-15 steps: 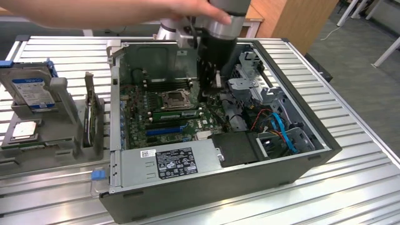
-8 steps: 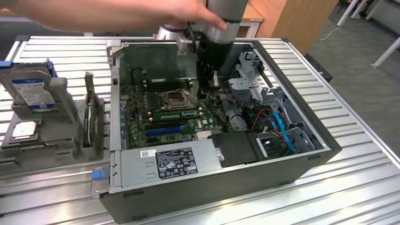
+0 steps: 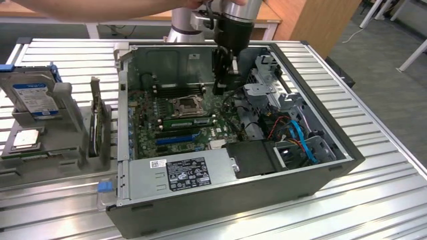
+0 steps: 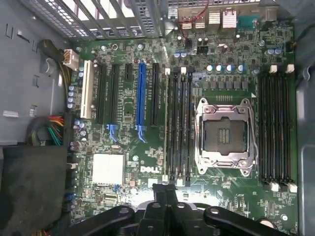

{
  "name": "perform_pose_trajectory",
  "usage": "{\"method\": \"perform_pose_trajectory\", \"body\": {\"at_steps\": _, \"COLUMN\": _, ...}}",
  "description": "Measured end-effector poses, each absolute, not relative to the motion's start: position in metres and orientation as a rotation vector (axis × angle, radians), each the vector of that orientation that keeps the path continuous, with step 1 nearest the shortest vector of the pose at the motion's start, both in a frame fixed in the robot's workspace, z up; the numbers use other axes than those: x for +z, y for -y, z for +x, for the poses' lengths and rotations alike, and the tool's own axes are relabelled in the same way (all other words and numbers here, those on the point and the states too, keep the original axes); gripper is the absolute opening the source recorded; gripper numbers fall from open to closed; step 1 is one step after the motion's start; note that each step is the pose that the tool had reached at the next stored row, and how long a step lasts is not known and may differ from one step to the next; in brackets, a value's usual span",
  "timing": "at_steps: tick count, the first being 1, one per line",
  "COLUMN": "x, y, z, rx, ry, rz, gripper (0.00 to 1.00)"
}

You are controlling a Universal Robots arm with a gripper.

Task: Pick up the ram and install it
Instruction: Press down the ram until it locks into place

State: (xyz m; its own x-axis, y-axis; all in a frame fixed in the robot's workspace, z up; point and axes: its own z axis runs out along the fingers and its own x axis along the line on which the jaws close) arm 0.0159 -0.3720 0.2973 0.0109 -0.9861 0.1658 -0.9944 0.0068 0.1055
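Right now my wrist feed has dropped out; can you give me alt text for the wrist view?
The shut pincer hangs over a green motherboard inside an open computer case. An empty processor socket in a silver frame sits between two banks of long black memory slots, with black and blue expansion slots farther along and bundled cables at the board's edge.

We see a counter (image 3: 373, 165) of ribbed, dull silvery metal. On it, the computer case (image 3: 220, 210) looks like matt dark grey painted metal. Inside the case, the motherboard (image 4: 231, 196) is glossy green board with black plastic slots, and its processor socket (image 4: 224, 132) has a shiny bare-metal frame. Above the motherboard, the pincer (image 4: 166, 196) is matt black.
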Motion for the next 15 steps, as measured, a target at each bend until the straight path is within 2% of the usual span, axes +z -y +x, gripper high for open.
{"method": "perform_pose_trajectory", "body": {"at_steps": 5, "x": 0.296, "y": 0.371, "z": 0.016, "rx": 0.061, "ry": 2.084, "rz": 2.089, "gripper": 0.10}}
{"method": "perform_pose_trajectory", "body": {"at_steps": 10, "x": 0.275, "y": 0.358, "z": 0.020, "rx": 0.020, "ry": 2.122, "rz": 2.129, "gripper": 0.10}}
{"method": "perform_pose_trajectory", "body": {"at_steps": 15, "x": 0.275, "y": 0.358, "z": 0.020, "rx": 0.020, "ry": 2.121, "rz": 2.129, "gripper": 0.10}}
